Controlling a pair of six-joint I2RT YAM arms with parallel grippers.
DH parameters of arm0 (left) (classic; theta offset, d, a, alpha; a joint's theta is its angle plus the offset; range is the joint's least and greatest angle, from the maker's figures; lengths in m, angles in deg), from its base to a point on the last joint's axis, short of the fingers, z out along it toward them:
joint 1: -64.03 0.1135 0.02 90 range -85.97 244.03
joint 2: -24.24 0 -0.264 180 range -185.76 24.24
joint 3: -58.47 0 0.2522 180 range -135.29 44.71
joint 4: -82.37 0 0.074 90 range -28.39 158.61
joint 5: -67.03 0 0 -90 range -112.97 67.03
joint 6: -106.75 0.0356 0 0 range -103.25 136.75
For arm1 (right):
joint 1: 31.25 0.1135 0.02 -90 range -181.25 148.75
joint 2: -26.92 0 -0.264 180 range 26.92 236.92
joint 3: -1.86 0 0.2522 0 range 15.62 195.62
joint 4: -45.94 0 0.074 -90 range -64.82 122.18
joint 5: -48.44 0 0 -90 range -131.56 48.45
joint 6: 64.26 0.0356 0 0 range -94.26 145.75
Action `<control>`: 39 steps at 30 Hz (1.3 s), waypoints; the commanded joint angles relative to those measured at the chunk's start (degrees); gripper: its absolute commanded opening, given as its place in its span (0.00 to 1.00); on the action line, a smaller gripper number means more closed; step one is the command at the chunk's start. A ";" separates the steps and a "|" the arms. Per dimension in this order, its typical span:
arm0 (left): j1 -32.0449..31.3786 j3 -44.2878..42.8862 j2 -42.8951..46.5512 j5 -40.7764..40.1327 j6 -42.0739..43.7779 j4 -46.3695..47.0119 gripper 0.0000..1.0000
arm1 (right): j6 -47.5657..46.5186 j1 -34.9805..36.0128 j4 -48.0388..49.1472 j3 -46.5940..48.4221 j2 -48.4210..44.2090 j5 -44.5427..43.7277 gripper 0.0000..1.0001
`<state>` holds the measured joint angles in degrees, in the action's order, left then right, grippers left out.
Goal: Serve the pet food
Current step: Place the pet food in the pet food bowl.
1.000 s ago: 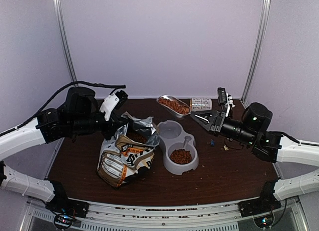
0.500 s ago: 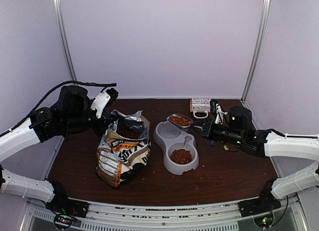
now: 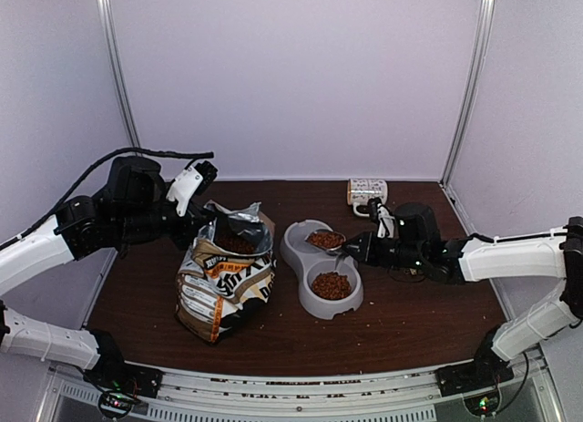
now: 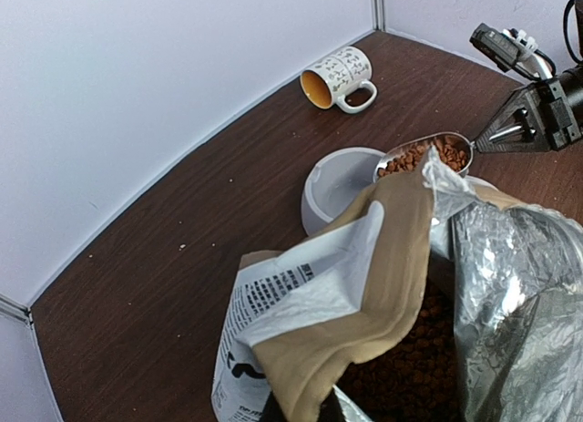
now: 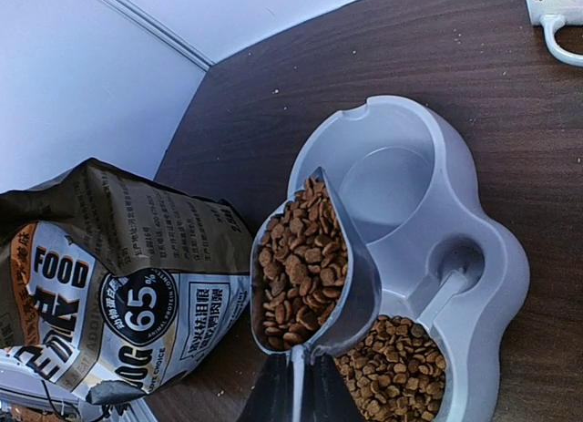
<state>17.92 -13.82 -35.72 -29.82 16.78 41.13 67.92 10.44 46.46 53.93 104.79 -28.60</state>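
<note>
The pet food shows in three places. A heap fills the metal scoop, a layer lies in the near compartment of the grey double bowl, and more sits inside the open bag. My right gripper is shut on the scoop's handle and holds the scoop level, low over the bowl's far compartment, which has no food in it. My left gripper is shut on the top edge of the printed bag and holds its mouth open; the flap hides the fingers.
A patterned mug lies on its side at the back right of the brown table; it also shows in the left wrist view. White walls close in the back and sides. The bag stands just left of the bowl.
My right gripper has brought the full scoop down and forward from the back of the table to just above the bowl. My left gripper shifted slightly left with the bag, then held still.
</note>
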 commanded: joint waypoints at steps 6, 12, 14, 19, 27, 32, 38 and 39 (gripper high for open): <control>0.58 -1.93 -0.15 -0.40 0.76 5.60 0.00 | -3.46 -0.38 -2.63 5.49 2.97 -2.39 0.00; 0.58 -1.98 -0.15 -0.45 0.79 5.51 0.00 | -5.98 -0.39 -10.91 9.30 3.98 -6.19 0.00; 0.58 -2.03 -0.15 -0.37 0.75 5.49 0.00 | -6.87 -0.38 -13.70 10.83 4.46 -7.11 0.00; 0.58 -2.00 -0.06 -0.35 0.82 5.42 0.00 | -9.14 -0.38 -20.06 14.57 5.77 -8.62 0.00; 0.58 -1.96 -0.06 -0.27 0.83 5.42 0.00 | -12.48 -0.38 -28.14 19.51 7.84 -10.77 0.00; 0.58 -2.00 -0.06 -0.27 0.82 5.39 0.00 | -14.62 -0.38 -31.52 21.91 8.82 -11.40 0.00; 0.58 -2.11 0.02 -0.18 0.80 5.34 0.00 | -18.41 -0.17 -36.06 25.50 9.91 -12.13 0.00; 0.62 -2.11 0.10 -0.21 0.84 5.34 0.00 | -19.11 -0.01 -36.64 26.28 10.01 -12.28 0.00</control>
<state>17.96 -13.82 -35.85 -29.58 16.81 41.32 52.53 10.44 13.09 76.61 114.38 -38.66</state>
